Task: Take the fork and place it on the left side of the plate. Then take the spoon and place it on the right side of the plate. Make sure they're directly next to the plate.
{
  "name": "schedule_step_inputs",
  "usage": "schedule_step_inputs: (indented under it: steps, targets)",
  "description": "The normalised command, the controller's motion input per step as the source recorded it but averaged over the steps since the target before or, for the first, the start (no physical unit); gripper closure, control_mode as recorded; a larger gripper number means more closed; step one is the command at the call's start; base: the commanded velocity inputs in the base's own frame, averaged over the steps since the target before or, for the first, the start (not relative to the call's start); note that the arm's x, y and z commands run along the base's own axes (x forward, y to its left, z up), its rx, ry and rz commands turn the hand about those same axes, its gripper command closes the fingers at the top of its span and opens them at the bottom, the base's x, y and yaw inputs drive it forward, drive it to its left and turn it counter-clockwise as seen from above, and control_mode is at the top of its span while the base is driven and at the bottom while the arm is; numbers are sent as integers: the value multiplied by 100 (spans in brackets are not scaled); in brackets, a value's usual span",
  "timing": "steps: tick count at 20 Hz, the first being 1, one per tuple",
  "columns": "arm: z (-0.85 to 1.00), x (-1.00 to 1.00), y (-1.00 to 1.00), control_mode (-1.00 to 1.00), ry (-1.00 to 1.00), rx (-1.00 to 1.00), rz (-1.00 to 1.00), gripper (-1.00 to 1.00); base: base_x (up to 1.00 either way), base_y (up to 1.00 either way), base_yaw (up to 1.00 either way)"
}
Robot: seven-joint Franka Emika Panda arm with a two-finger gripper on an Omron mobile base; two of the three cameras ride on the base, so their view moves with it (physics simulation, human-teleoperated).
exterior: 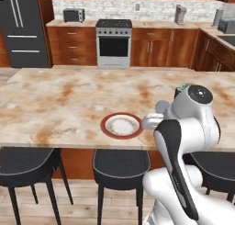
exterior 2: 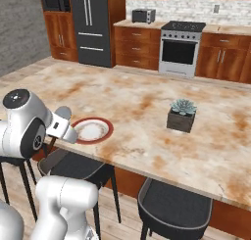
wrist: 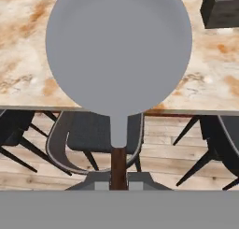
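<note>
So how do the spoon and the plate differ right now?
The spoon is plain grey with a dark handle; the plate is white with a red rim. The spoon is gripped in the hand; the plate lies flat on the counter. Bowl and plate are both round.

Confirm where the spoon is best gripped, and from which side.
By the thin dark handle, coming from its tail end, a finger on each side. The bowl is round and far too wide to pinch. The gripper holds the spoon this way: shut on the handle, bowl pointing away over the counter edge.
</note>
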Motion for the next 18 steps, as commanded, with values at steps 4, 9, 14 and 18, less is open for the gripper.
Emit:
schedule_step_inputs:
  steps: [4, 9, 14, 18]
  targets:
    - [0, 0, 0, 100, 0, 0, 0, 100, 81, -13, 0]
    - [-11, 81, -44, -100, 17, 2, 0, 100, 0, 0, 0]
    - [-6, 57, -61, -100, 31, 2, -1, 100, 0, 0, 0]
    - [-31, 50, -50, -100, 25, 0, -1, 100, 0, 0, 0]
